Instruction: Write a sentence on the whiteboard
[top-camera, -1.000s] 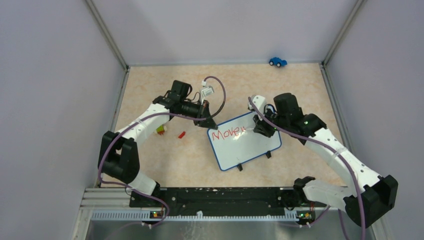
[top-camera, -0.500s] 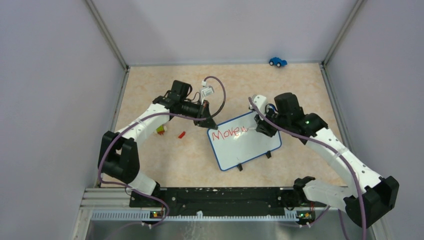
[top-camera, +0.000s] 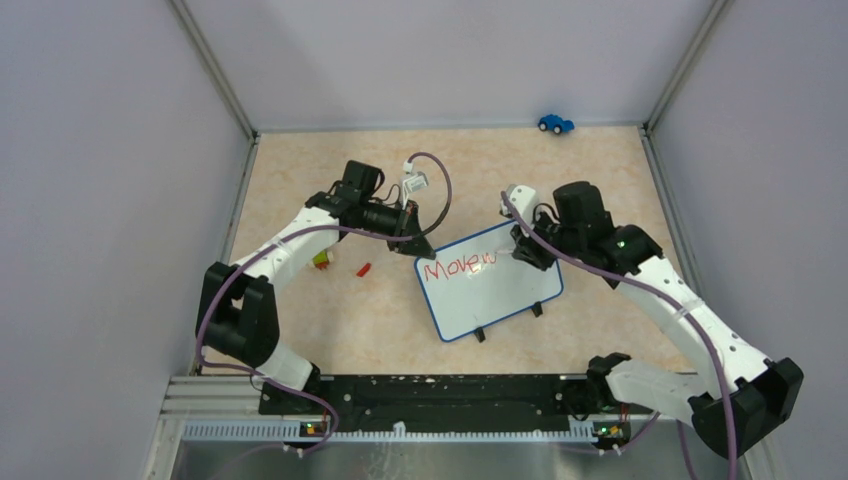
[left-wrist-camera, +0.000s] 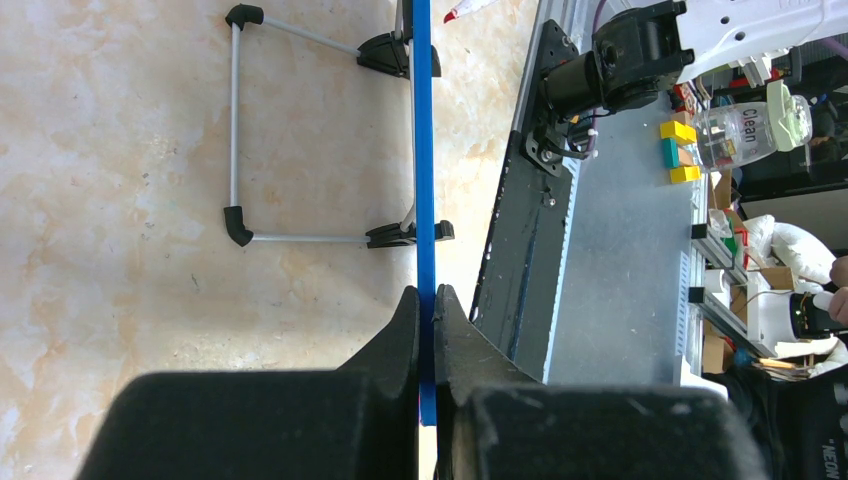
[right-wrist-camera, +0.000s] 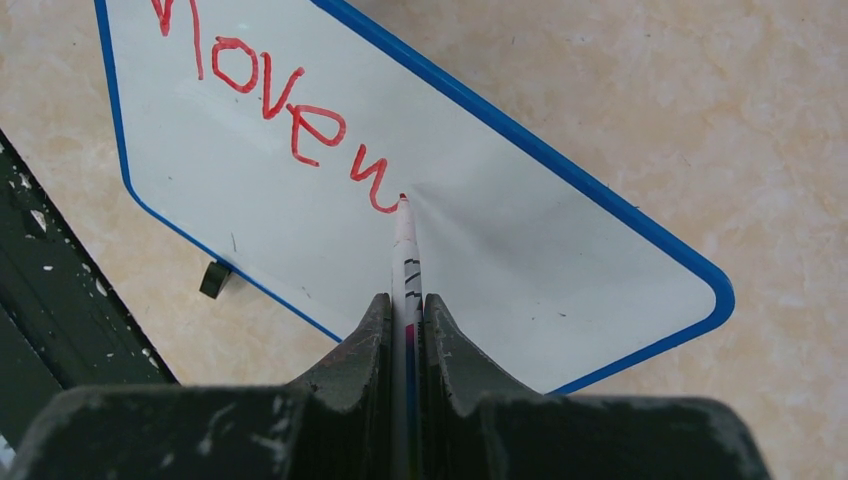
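1. On the overhead camera I see the whiteboard (top-camera: 505, 295) lying at an angle near the middle of the tabletop (top-camera: 300, 180), between my two arms.
   - The red writing (top-camera: 455, 267) sits on the board's far left part and reads roughly "Movew".
   - My left hand (top-camera: 418, 246) is at the board's far left corner.
   - My right hand (top-camera: 520, 250) is over the far edge, just right of the writing.
   - A blue toy car (top-camera: 555, 123) sits well apart, by the far wall.
   - Left of the board lie a small red piece (top-camera: 364, 268) and a little yellow, green and red thing (top-camera: 321, 259), which is too small for me to identify.

2. On the left wrist camera I see the board edge-on as a thin blue rim (left-wrist-camera: 423, 150).
   - My left hand's two fingers are pressed together on that rim, so this hand is clamped onto the whiteboard.
   - A thin wire stand (left-wrist-camera: 236, 130) with black end pieces juts out from the rim over the tabletop.

3. On the right wrist camera my right hand's fingers are closed around a marker (right-wrist-camera: 406, 265), which points away from the camera toward the board.
   - The marker's red tip touches the white surface right at the end of the last letter.
   - A black clip foot (right-wrist-camera: 213, 278) pokes out under the board's blue edge.
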